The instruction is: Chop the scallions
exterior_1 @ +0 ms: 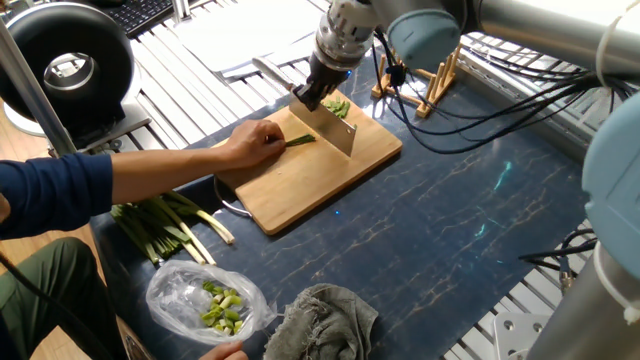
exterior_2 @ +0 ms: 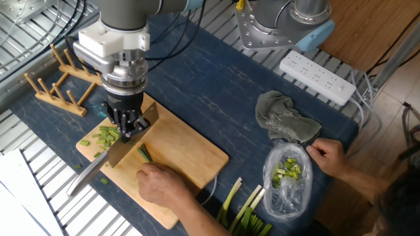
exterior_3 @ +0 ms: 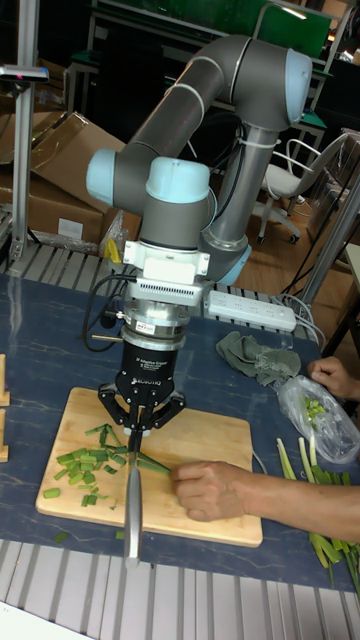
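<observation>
A: In one fixed view, the tool (exterior_1: 318,92) clamps the knife (exterior_1: 333,129) above the cutting board (exterior_1: 310,180); a hand (exterior_1: 252,142) pins the scallions (exterior_1: 298,140).

B: The other fixed view shows cut bits (exterior_2: 105,136) beside the blade.

A: In the tall fixed view, the robot should chop straight down, well short of those fingers (exterior_3: 185,483).

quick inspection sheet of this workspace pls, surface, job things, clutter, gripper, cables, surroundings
surface: dark blue table with a wooden cutting board on it
job's things: scallions on the board, held by a person's hand; chopped bits beside the blade
clutter: grey rag, clear bag of green chunks, thicker stalk bundle, wooden rack
grippers: gripper shut on the knife
cables: black cables trailing from the arm
surroundings: power strip, slatted metal frame
</observation>
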Controlling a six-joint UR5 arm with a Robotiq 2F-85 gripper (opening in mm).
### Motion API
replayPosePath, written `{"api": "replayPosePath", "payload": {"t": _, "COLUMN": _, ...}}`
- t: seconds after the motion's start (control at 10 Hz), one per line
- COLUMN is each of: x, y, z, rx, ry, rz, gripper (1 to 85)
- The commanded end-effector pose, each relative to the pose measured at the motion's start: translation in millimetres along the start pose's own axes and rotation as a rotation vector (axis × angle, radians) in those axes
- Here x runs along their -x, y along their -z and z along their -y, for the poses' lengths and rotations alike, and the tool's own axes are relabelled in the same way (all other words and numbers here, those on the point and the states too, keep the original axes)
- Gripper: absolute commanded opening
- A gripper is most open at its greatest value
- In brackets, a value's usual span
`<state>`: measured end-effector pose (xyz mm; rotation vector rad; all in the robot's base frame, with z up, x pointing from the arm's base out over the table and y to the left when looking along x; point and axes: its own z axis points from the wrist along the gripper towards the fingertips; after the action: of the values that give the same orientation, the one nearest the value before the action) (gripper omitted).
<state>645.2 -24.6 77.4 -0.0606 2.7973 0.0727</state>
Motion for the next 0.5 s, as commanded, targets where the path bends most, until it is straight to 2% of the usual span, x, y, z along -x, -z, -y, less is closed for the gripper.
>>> {"api": "replayPosePath", "payload": {"t": 0.0, "x": 11.6, "y": 12.7, "z": -5.2, "rx": 0.000, "ry": -0.013, "rz": -0.029, "gripper": 1.3}}
{"api": "replayPosePath", "payload": {"t": 0.2, "x": 17.4, "y": 26.5, "z": -25.7, "rx": 0.019, "ry": -0.067, "rz": -0.057, "gripper": 1.3}}
{"api": "replayPosePath", "payload": {"t": 0.4, "x": 22.0, "y": 24.1, "z": -32.2, "rx": 0.023, "ry": -0.085, "rz": -0.057, "gripper": 1.3}}
